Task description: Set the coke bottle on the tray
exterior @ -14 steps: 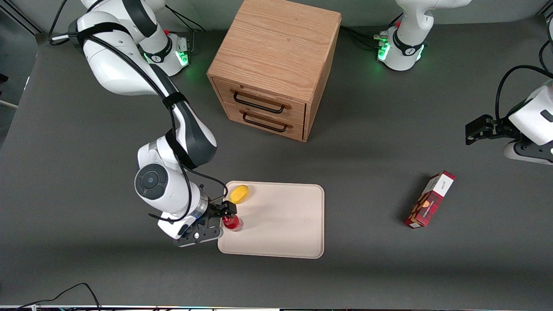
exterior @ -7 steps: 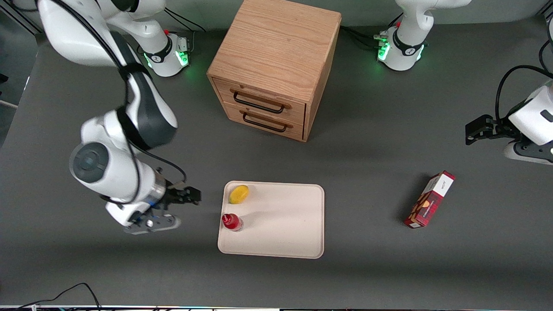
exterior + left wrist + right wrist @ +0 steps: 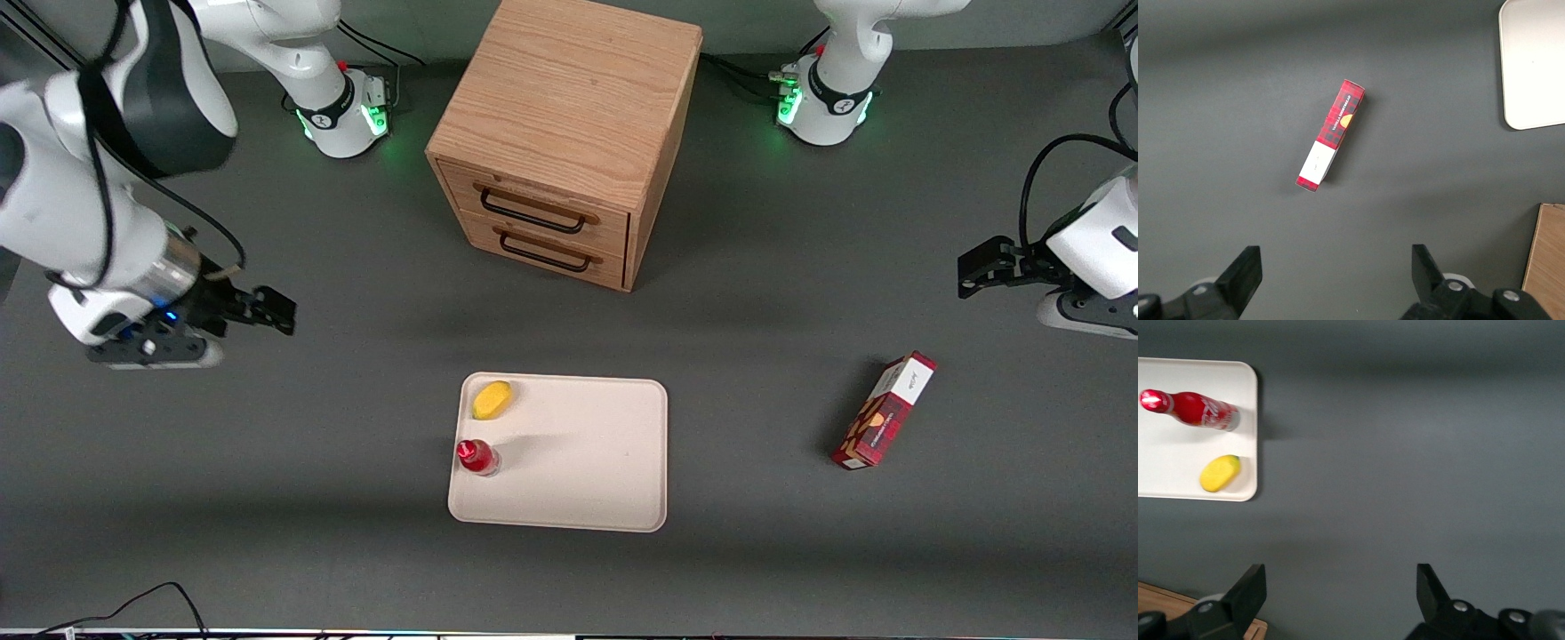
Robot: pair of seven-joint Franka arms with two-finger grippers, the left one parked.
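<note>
Since the earlier frames, the right arm has drawn away from the tray (image 3: 587, 480) toward its own end of the table, rising as it went; one second ago its gripper (image 3: 276, 311) was open beside the coke bottle (image 3: 476, 456) at the tray's edge, and half a second ago it was still open and stood beside the tray. At present the gripper hangs above bare table, well apart from the tray and farther from the front camera than it. Its two fingers (image 3: 1248, 590) stand spread wide apart with nothing between them, as the right wrist view confirms.

Coke bottle: upright on the tray, close to the rim on the working arm's side, red cap uppermost. The right wrist view shows the coke bottle (image 3: 1195, 410) on the cream tray (image 3: 1165, 447), with white marking on its label and a clear base.

Yellow fruit (image 3: 492, 399): lying on the same tray, near the corner, farther from the front camera than the bottle and apart from it.

Wooden two-drawer cabinet (image 3: 569, 133): standing farther from the front camera than the tray, both drawers closed.

Red patterned carton box (image 3: 884, 410): lying flat on the table toward the parked arm's end, well apart from the tray.
</note>
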